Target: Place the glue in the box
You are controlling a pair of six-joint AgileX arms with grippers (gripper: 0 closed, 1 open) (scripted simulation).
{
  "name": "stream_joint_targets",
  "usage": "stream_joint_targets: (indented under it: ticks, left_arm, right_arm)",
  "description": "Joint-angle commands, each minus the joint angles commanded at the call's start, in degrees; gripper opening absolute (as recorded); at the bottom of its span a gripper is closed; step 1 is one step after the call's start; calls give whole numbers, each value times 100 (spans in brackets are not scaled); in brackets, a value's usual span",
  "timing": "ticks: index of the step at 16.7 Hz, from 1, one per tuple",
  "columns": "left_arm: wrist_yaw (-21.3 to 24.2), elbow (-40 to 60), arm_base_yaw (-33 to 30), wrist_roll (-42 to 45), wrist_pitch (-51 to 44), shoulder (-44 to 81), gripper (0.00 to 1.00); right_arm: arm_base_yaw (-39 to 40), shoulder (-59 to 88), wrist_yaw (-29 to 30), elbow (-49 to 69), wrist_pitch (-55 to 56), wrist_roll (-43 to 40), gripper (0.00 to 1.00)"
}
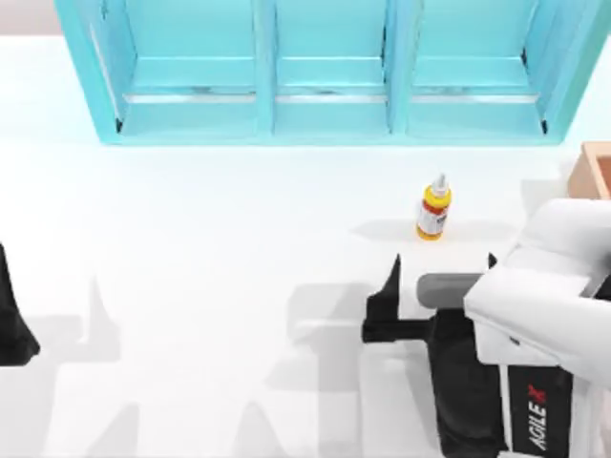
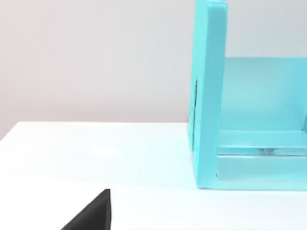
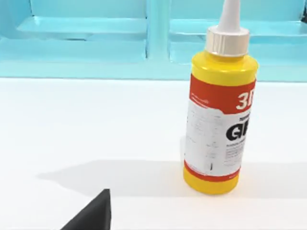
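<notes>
One glue [image 1: 433, 212] upright, bare table [image 1: 229, 239] around.

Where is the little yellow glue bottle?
The glue stands upright on the table's right half in the top view, in front of the turquoise shelf, just beyond the right claw.

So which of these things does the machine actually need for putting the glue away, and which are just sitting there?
Part of the job:
- the glue, standing upright on the table
- the box, at the table's right edge
- the right tool, open, just short of the glue

Just there:
- the turquoise shelf unit
- the left tool, parked at the left edge
</notes>
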Motion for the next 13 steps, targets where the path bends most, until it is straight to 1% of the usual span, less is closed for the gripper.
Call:
stream_joint_targets:
  ticks: [7,13]
  left_arm:
    - [0,0,0,0,0,0,100]
    - [0,0,0,0,0,0,100]
  right_arm:
    - [-71,6,-68,66,-50,-14,100]
    - [-703,235,-690,962,-604,-160,100]
